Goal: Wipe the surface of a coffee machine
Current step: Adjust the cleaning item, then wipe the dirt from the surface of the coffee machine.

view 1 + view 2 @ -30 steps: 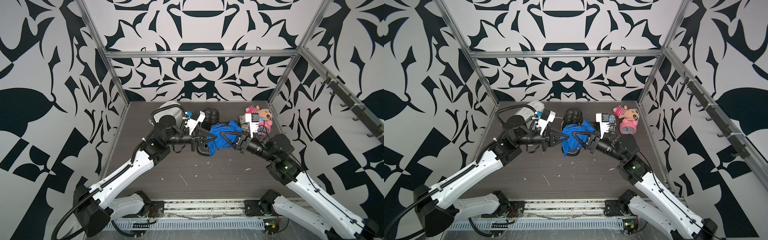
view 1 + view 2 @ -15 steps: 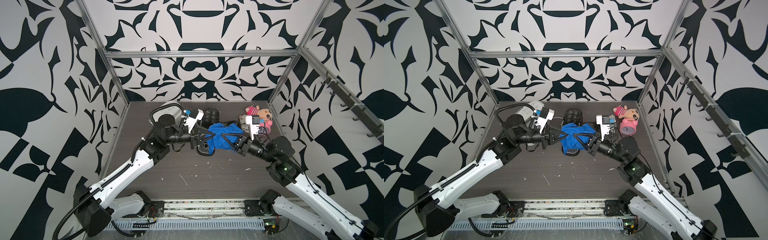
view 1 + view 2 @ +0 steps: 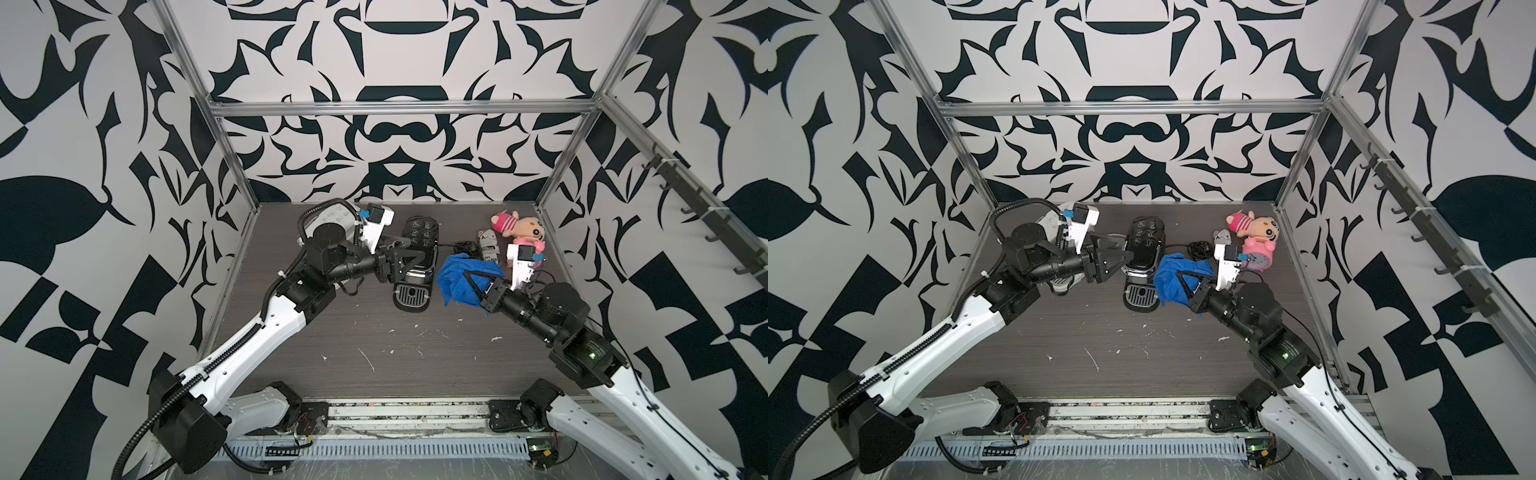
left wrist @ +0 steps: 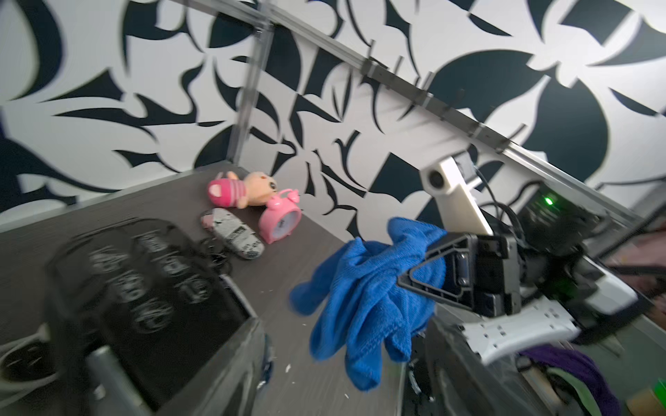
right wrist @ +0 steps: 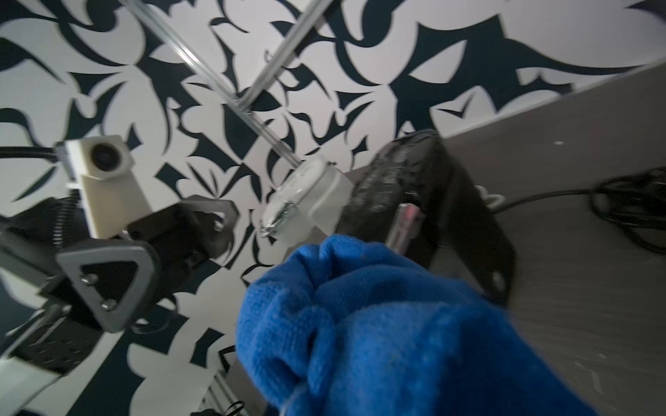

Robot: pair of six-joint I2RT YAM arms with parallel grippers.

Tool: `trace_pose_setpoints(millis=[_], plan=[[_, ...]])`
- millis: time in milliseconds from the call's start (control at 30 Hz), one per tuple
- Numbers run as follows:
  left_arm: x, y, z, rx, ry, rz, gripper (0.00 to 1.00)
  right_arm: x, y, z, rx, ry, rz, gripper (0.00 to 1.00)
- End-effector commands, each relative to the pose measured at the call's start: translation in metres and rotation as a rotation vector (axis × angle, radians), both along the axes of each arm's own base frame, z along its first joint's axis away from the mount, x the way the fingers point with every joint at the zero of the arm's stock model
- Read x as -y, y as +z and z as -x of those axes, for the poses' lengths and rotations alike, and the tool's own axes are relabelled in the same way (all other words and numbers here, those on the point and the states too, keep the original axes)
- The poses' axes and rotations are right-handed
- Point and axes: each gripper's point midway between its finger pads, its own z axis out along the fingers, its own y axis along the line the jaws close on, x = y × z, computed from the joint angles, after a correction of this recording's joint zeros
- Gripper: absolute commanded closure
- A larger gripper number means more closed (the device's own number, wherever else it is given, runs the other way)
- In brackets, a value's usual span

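Dark wood-grain bench (image 3: pixel 436 374) sits inside black-and-white patterned walls, and your clutter is packed toward 1 o'clock. There a pink-and-tan plush doll (image 3: pixel 515 222) lies against a pink twin-bell alarm clock (image 3: pixel 1258 257), with a grey-and-white patterned sock-like piece (image 3: pixel 488 245) just beside them. A coiled black cable (image 3: pixel 465 248) lies between those and the machine. At 11 o'clock a white round container (image 3: pixel 334 212) is mostly hidden by your left arm. White scraps (image 3: pixel 368 359) dot the bench toward 6 o'clock.

The black glossy capsule coffee machine (image 3: pixel 415 257) stands near the centre, slightly toward 12. It is upright, with six button icons on its top, a chrome band below them, and a slotted drip tray facing 6 o'clock.

Your left jaws stand spread and empty at the machine's 9 o'clock side. Your right jaws are clamped on the crumpled blue microfibre cloth (image 3: pixel 465 282), which hangs off the bench just beside the machine at 3 o'clock. In the left wrist view, bare bench shows between them.
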Motion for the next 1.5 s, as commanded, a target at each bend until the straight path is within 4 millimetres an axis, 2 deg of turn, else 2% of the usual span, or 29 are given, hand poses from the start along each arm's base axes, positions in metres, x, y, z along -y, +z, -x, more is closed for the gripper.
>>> trace_pose_setpoints(millis=[0, 67, 200, 400, 600, 733, 867, 967, 1200, 1333, 1467], plan=[[-0.028, 0.002, -0.057, -0.118, 0.231, 0.003, 0.26, 0.018, -0.055, -0.017, -0.112, -0.099, 0.138, 1.00], [-0.024, -0.024, -0.087, -0.230, 0.244, -0.054, 0.25, 0.010, -0.079, -0.030, -0.152, -0.064, 0.137, 1.00], [-0.010, -0.068, -0.123, -0.333, 0.239, -0.174, 0.24, -0.009, -0.113, -0.062, -0.158, 0.015, 0.062, 1.00], [0.000, -0.109, -0.158, -0.506, 0.203, -0.144, 0.28, -0.027, -0.130, -0.094, -0.120, 0.089, 0.016, 1.00], [0.009, -0.129, -0.160, -0.567, 0.157, -0.114, 0.29, -0.059, -0.116, -0.104, -0.125, 0.240, -0.122, 1.00], [0.012, -0.141, -0.157, -0.609, 0.142, -0.081, 0.29, -0.062, -0.110, -0.106, -0.106, 0.249, -0.185, 1.00], [0.013, -0.152, -0.154, -0.656, 0.133, -0.065, 0.29, -0.064, -0.120, -0.111, -0.112, 0.248, -0.189, 1.00], [0.012, -0.159, -0.149, -0.681, 0.135, -0.056, 0.29, -0.064, -0.136, -0.119, -0.142, 0.225, -0.194, 1.00], [0.005, -0.166, -0.138, -0.716, 0.156, -0.021, 0.29, -0.055, -0.200, -0.136, -0.302, 0.098, -0.207, 1.00], [0.001, -0.162, -0.134, -0.704, 0.174, -0.018, 0.29, -0.059, -0.195, -0.138, -0.284, 0.101, -0.338, 1.00], [0.000, -0.161, -0.132, -0.703, 0.182, -0.009, 0.29, -0.074, -0.166, -0.134, -0.213, 0.131, -0.472, 1.00]])
